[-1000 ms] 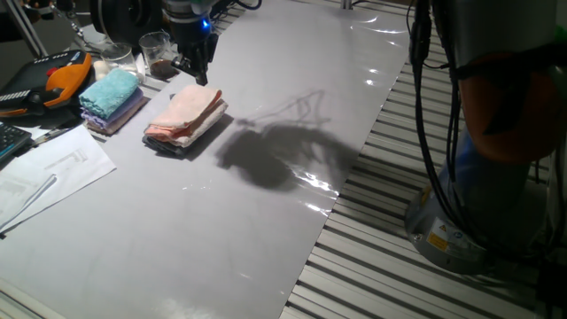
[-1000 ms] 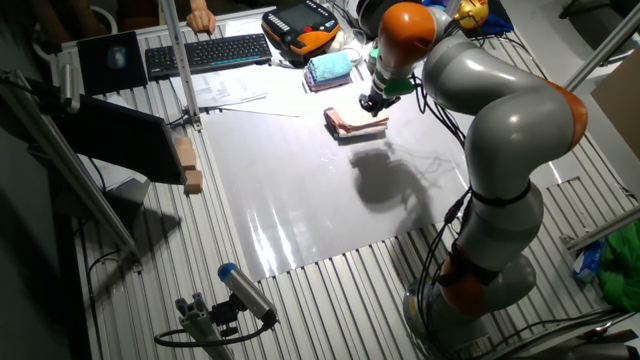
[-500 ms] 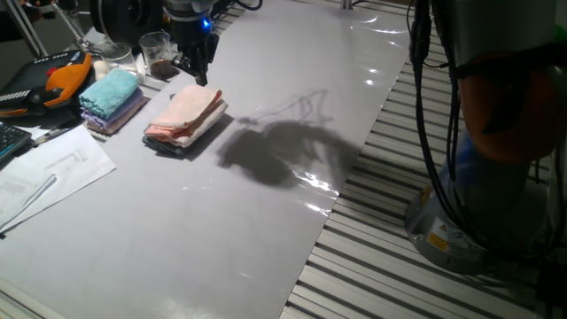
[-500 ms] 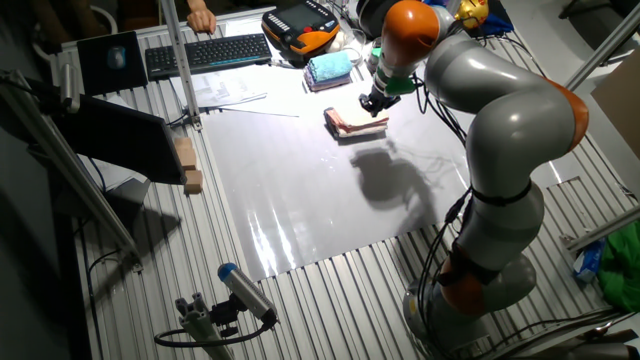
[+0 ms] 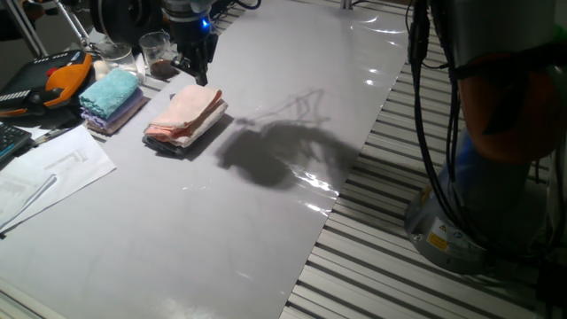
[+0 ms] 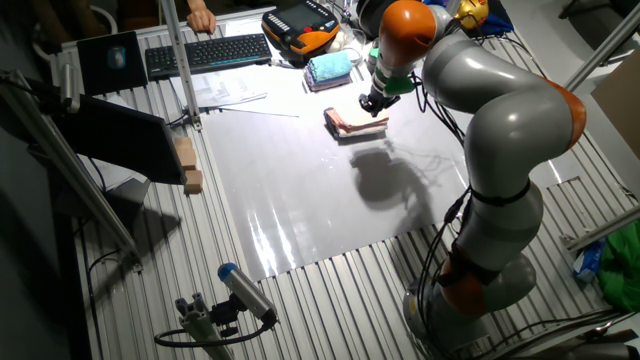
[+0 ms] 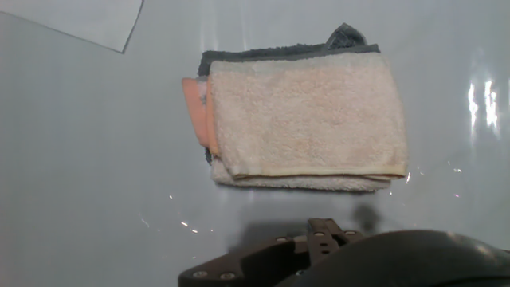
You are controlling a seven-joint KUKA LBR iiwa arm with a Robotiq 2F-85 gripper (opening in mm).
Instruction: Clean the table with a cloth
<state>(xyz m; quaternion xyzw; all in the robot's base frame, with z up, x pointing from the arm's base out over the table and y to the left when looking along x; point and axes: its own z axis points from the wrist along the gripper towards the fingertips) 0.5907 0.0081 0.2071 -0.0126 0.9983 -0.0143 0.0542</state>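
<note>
One fixed view: you see the gripper (image 5: 200, 75) above the table (image 5: 266, 221), at 12 o'clock of the folded cloth (image 5: 186, 115) (finger spread cannot be told). Other fixed view: gripper (image 6: 370, 104) hangs beside the cloth (image 6: 355, 123). Hand view: the cloth (image 7: 307, 119) lies atop a dark grey cloth (image 7: 343, 38), fingers unclear.

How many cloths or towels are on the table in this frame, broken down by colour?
Pink and peach cloth, folded, top of the near stack: 1
Dark grey cloth under it, only edges showing: 1
Teal-blue towel, top of the other stack: 1
Lilac folded cloth beneath the teal one: 1
Total: at least 4

The hand hovers beside the pink stack, touching none.
</note>
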